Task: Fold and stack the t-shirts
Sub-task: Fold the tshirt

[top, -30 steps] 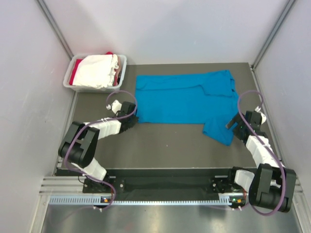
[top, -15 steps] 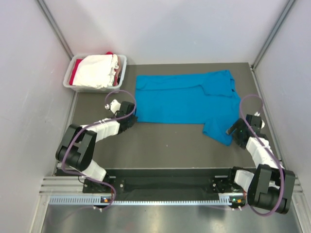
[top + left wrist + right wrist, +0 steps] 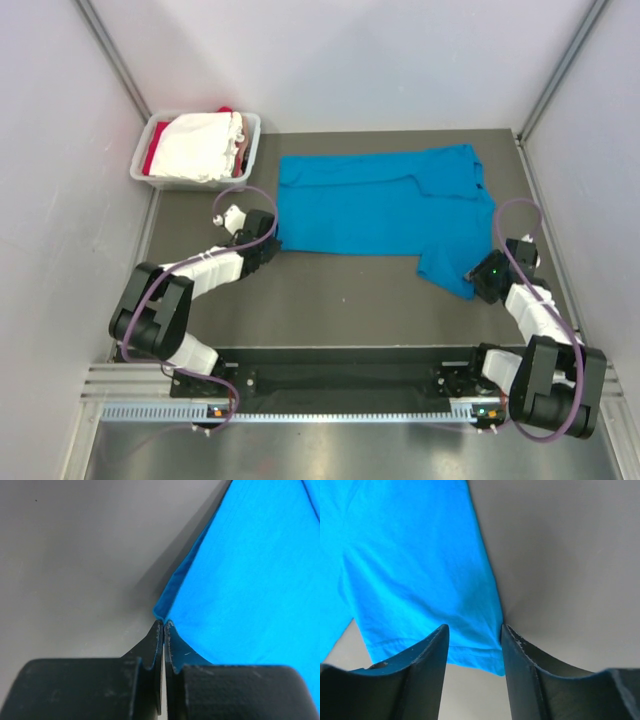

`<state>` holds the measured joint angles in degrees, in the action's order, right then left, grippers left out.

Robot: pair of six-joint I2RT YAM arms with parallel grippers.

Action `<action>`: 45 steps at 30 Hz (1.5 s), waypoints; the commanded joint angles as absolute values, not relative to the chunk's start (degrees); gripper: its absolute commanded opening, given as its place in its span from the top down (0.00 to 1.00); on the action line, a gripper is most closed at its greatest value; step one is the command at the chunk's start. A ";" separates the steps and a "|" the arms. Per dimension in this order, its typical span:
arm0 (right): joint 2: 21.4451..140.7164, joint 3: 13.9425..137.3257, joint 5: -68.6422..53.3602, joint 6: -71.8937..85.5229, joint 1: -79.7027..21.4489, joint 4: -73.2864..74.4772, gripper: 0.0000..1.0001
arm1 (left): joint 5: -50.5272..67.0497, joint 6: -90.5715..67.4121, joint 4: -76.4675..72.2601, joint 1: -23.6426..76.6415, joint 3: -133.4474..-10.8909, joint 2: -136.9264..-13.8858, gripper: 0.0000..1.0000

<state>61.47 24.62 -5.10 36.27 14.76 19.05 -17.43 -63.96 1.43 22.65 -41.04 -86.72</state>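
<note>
The dark grey table [image 3: 340, 300] carries a blue t-shirt [image 3: 370, 205] partly folded, and a grey tub [image 3: 252, 150] sits in its far left corner.

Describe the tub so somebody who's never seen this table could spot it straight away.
Look at the dark table, far left corner. A pale grey plastic tub sits there, heaped with white cloth and red cloth. It is the only container; the blue t-shirt to its right lies partly folded on the table.

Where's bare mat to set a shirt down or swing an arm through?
Widest bare patch: the mat between the near hem of the blue shirt and the base rail. Only a narrow gap separates tub and shirt. Crowded: the shirt's near corners, with the left gripper and right gripper at the cloth.
</note>
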 commanded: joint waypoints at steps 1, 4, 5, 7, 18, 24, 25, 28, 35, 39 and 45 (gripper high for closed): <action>61.88 23.20 -5.63 37.09 15.21 23.28 0.54 | -18.37 -63.54 1.49 22.76 -40.61 -84.90 1.00; 61.35 25.04 -1.87 37.70 15.12 28.19 0.53 | -18.46 -63.63 1.41 22.76 -40.52 -84.73 1.00; 61.35 25.57 -0.54 37.79 15.12 29.60 0.47 | -18.54 -63.72 1.32 22.76 -40.43 -84.73 1.00; 61.26 27.24 1.56 37.88 15.12 32.68 0.45 | -18.46 -63.72 1.14 22.76 -40.43 -84.90 1.00; 59.50 26.46 0.18 37.62 15.12 35.25 0.45 | -18.37 -63.90 0.97 22.76 -40.52 -85.25 1.00; 61.34 25.23 -1.22 37.44 15.03 31.29 0.55 | -18.54 -63.81 1.05 22.76 -40.52 -85.34 1.00; 61.78 25.22 -1.23 37.44 15.03 30.33 0.55 | -18.54 -63.81 0.97 22.76 -40.52 -85.43 1.00; 62.66 25.57 -1.41 37.62 14.94 28.83 0.58 | -18.46 -63.90 0.97 22.76 -40.52 -85.60 1.00; 62.23 26.37 -2.11 37.79 14.77 31.54 0.67 | -18.72 -63.98 1.23 22.76 -40.69 -85.08 1.00; 60.47 25.67 -1.50 37.79 14.77 33.48 0.67 | -18.81 -64.07 1.23 22.76 -40.61 -84.99 1.00; 60.82 25.58 -1.93 37.97 14.77 33.05 0.81 | -18.54 -63.98 1.23 22.76 -40.78 -85.52 1.00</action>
